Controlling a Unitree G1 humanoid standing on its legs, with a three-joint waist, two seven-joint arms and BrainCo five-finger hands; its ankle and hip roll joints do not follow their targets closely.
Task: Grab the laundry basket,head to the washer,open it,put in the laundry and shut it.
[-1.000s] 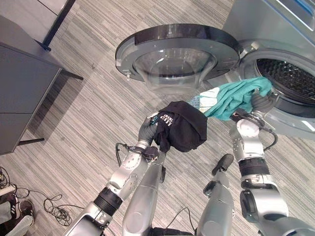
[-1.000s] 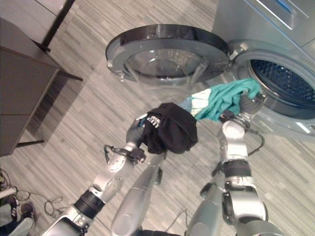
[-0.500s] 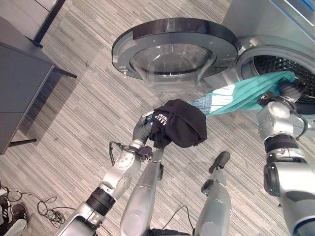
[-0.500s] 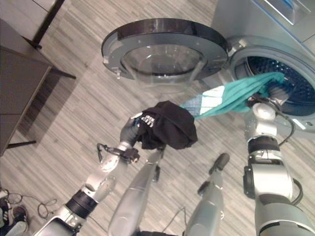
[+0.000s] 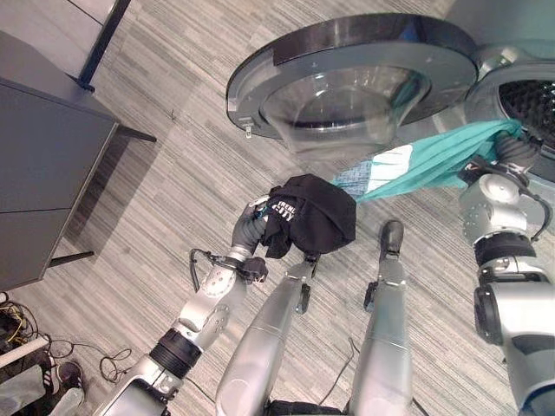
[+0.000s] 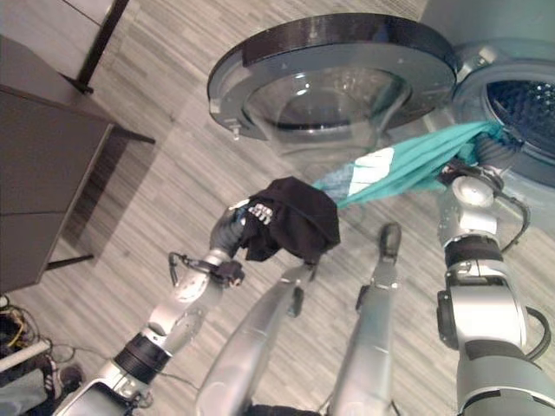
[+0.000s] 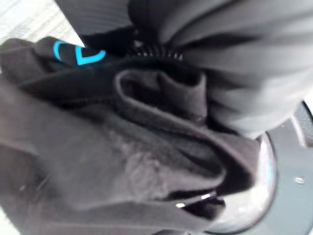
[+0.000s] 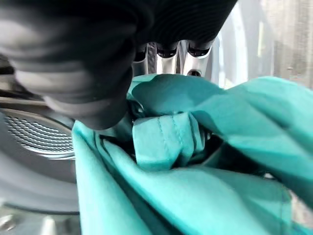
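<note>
My left hand (image 5: 251, 231) is shut on a bunched black garment (image 5: 310, 216) with white print, held above the floor in front of the washer's open round door (image 5: 351, 76). From close up the black cloth (image 7: 122, 161) folds over that hand. My right hand (image 5: 512, 152) is shut on a teal cloth (image 5: 434, 159) at the lower rim of the washer's drum opening (image 5: 531, 102). The teal cloth (image 8: 195, 166) stretches from that hand back towards the black garment, its pale checked end hanging free.
A dark cabinet (image 5: 43, 173) on thin black legs stands at the left. Loose cables and a person's shoes (image 5: 52, 381) lie at the lower left. Striped grey floor (image 5: 173, 173) lies open between the cabinet and the washer door.
My right hand has kept the teal cloth at the drum's rim, pulling it taut. The camera has shifted. The left hand keeps holding the black garment.
</note>
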